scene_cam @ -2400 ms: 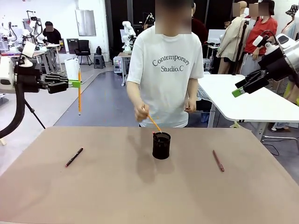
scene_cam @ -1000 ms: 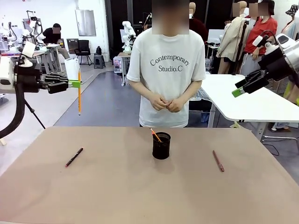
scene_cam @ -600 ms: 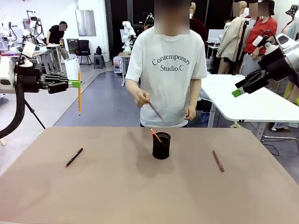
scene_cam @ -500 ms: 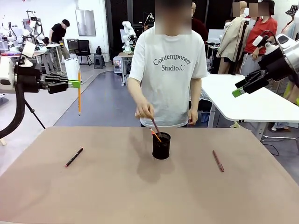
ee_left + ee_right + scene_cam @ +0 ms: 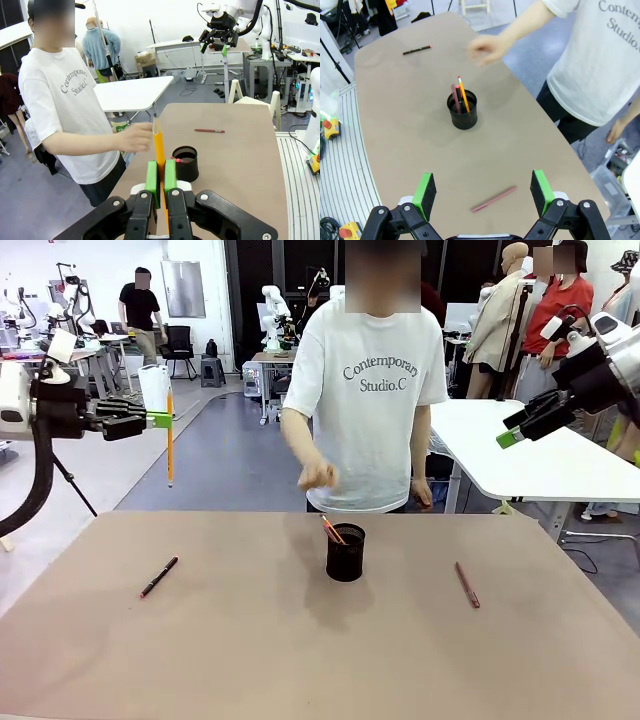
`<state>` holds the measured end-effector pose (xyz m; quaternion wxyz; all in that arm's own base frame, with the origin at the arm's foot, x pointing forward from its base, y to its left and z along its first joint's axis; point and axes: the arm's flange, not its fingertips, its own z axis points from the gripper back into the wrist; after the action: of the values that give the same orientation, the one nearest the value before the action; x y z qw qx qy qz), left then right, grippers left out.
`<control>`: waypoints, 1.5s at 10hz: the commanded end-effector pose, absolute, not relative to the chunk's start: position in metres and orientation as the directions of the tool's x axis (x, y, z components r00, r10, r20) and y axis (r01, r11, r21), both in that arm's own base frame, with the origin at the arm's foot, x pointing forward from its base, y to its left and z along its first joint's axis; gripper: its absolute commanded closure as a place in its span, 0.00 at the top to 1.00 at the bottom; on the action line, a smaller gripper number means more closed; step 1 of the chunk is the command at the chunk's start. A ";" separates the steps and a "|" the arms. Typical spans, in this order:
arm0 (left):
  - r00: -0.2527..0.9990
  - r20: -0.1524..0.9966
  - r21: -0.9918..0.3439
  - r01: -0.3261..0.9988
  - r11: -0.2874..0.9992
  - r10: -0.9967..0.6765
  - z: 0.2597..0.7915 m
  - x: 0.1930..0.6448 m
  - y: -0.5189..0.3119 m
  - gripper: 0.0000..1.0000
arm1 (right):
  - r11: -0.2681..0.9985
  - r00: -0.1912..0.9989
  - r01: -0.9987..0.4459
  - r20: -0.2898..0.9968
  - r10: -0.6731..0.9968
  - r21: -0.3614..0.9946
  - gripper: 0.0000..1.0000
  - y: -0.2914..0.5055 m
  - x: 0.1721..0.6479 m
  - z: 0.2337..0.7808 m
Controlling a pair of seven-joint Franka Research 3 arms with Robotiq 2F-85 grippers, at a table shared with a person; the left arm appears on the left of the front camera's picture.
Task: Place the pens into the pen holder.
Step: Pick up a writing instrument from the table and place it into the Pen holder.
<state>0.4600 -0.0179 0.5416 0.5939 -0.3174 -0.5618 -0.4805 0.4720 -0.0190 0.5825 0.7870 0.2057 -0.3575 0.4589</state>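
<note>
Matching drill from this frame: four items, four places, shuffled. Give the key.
1. yellow pencil
2. black pen
3. dark red pen
4. pen holder

A. stands mid-table
B. lies flat, robot's right side
C. gripped in the shut left tool, off the table
D. lies flat, robot's left side

Pairs: 1-C, 2-D, 3-B, 4-A

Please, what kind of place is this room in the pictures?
Most likely a robotics laboratory: the left gripper holds a yellow pencil above a brown table, the right gripper hangs open, and white work tables stand on a grey floor behind.
</note>
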 end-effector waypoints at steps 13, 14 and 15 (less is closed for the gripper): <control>-0.088 0.976 0.153 0.926 0.345 -0.197 0.543 0.489 -0.059 0.00 | 0.496 0.320 -0.868 0.754 0.574 -0.009 1.00 -0.018 0.473 0.586; -0.092 0.977 0.153 0.931 0.331 -0.194 0.541 0.497 -0.072 0.00 | 0.496 0.320 -0.868 0.754 0.574 -0.009 1.00 -0.018 0.473 0.586; -0.104 0.973 0.168 0.930 0.326 -0.205 0.537 0.507 -0.087 0.00 | 0.496 0.320 -0.868 0.754 0.574 -0.009 1.00 -0.018 0.473 0.586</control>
<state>0.4941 -0.0757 0.5368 0.5916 -0.3256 -0.5547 -0.4860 0.4720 -0.0188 0.5827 0.7869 0.2056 -0.3576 0.4590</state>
